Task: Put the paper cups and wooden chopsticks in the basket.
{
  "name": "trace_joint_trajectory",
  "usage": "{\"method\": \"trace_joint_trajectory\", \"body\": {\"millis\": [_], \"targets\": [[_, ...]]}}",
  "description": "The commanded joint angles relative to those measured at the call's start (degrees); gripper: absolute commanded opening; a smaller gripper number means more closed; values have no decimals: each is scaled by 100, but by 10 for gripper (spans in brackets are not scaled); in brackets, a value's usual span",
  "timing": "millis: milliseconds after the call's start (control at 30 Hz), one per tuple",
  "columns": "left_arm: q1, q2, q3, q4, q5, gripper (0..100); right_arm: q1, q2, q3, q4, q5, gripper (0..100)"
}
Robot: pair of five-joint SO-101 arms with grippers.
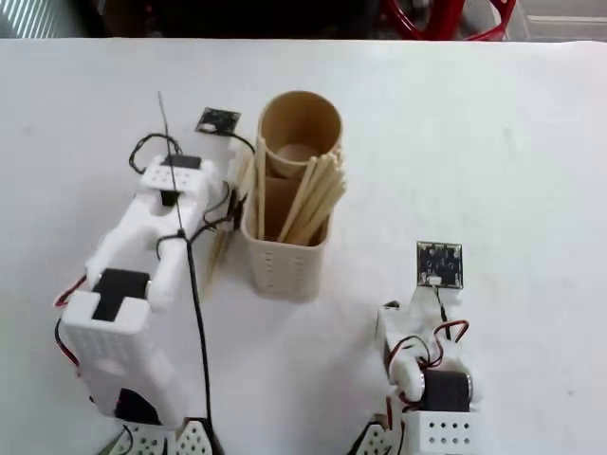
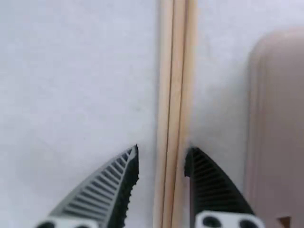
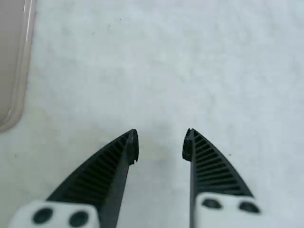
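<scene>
A cream perforated basket (image 1: 285, 261) stands mid-table and holds a paper cup (image 1: 301, 128) at its far end and several wooden chopsticks (image 1: 318, 194) leaning inside. More chopsticks (image 2: 173, 95) lie on the table along the basket's left wall (image 2: 278, 133). My left gripper (image 2: 161, 159) is open and straddles this bundle, one finger close against it. In the high view the left arm (image 1: 156, 237) covers that spot, with chopstick ends (image 1: 220, 254) showing beside it. My right gripper (image 3: 160, 142) is open over bare table with nothing between its fingers.
The right arm (image 1: 427, 370) sits folded at the front right, well clear of the basket, whose corner (image 3: 12, 61) shows in the right wrist view. Loose cables run around the left arm. White tabletop lies open to the right and behind.
</scene>
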Motion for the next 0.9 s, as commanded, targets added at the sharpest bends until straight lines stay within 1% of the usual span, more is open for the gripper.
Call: {"method": "trace_joint_trajectory", "body": {"millis": [0, 200, 367, 433, 533, 700, 867], "targets": [[-338, 13, -237, 97, 290, 162, -4, -57, 53, 40, 44, 159], [-418, -4, -229, 149, 615, 161, -4, -57, 53, 40, 44, 159], [-444, -207, -220, 273, 598, 161, -4, -57, 53, 40, 44, 159], [-409, -453, -44, 211, 404, 159, -4, -57, 53, 40, 44, 159], [-338, -1042, 448, -105, 132, 123, -4, -57, 53, 40, 44, 159], [-365, -2132, 1327, -695, 105, 114, -4, -57, 53, 40, 44, 159], [-541, -2299, 1582, -1143, -141, 133, -4, -57, 53, 40, 44, 159]]}}
